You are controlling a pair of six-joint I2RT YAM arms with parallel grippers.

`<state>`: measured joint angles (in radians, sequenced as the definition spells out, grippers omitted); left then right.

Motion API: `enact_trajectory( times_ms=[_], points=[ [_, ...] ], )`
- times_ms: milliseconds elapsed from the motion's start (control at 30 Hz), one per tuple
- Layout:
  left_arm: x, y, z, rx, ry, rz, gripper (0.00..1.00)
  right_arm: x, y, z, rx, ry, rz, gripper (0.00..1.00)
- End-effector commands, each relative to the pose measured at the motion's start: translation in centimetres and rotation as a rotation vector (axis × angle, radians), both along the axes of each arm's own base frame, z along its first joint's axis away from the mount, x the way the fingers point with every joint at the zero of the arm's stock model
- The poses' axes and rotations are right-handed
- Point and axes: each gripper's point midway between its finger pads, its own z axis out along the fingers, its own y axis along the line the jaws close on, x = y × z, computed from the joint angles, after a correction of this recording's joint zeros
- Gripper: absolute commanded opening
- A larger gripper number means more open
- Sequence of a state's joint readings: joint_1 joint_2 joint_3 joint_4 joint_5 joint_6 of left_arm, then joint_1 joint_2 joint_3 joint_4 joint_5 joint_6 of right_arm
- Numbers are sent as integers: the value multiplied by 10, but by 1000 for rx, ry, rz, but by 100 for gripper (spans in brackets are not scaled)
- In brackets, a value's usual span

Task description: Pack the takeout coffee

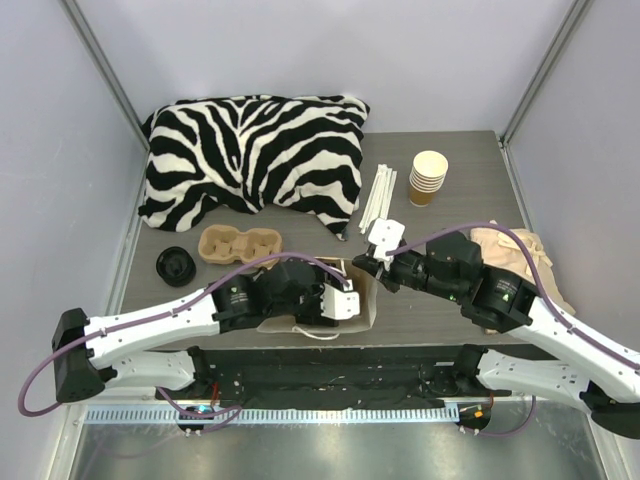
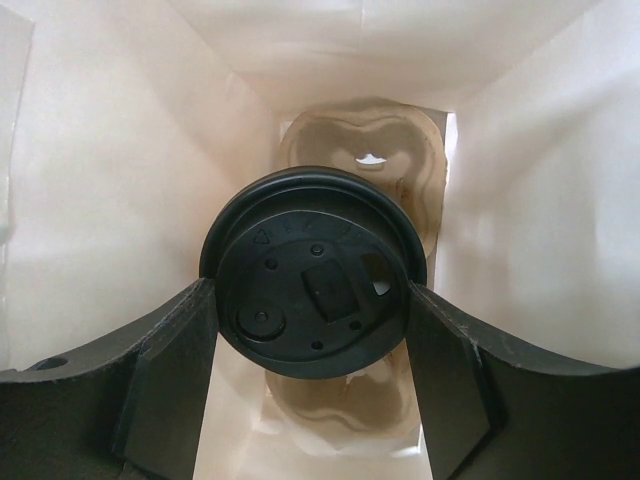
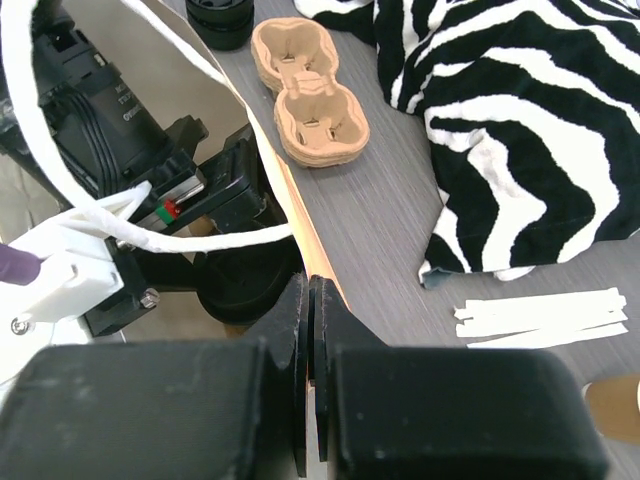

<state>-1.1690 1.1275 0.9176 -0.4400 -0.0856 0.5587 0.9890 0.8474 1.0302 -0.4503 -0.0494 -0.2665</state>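
Observation:
The takeout coffee shows in the left wrist view as a round black lid (image 2: 312,275); the cup under it is hidden. My left gripper (image 2: 312,335) is down inside the white paper bag (image 1: 366,300), with a finger against each side of the lid. A tan pulp carrier (image 2: 405,150) lies on the bag's bottom below the coffee. My right gripper (image 3: 312,290) is shut on the bag's upper rim (image 3: 262,165) and holds it open. In the top view the left gripper (image 1: 335,300) sits in the bag's mouth and the right gripper (image 1: 368,262) is at its far right edge.
A zebra pillow (image 1: 255,150) fills the back left. A second tan carrier (image 1: 240,243) and a stack of black lids (image 1: 177,265) lie left of the bag. A stack of lidless cups (image 1: 428,178), white strips (image 1: 382,195) and a beige cloth (image 1: 520,250) are on the right.

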Motion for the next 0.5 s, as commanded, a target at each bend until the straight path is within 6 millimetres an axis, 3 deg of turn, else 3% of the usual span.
enact_trajectory(
  times_ms=[0, 133, 167, 233, 300, 467],
  points=[
    [-2, -5, 1, -16, -10, -21, 0, 1, 0, 23, 54, -98, -1, 1],
    [-5, -7, 0, -12, -7, -31, 0, 0, 3, 19, 46, -43, -6, 2],
    [-7, -6, -2, -9, -7, -35, 0, 0, 3, 17, 56, -8, -24, 16],
    [-8, -4, -2, -8, -12, -35, 0, 1, 2, 16, 68, 14, -39, 34],
    [-9, -4, -3, -5, -15, -41, 0, 0, 0, 9, 59, 52, -52, 35],
    [-12, -3, -5, 1, -14, -49, 0, -2, 4, -3, 26, 124, -41, 50]
  ],
)
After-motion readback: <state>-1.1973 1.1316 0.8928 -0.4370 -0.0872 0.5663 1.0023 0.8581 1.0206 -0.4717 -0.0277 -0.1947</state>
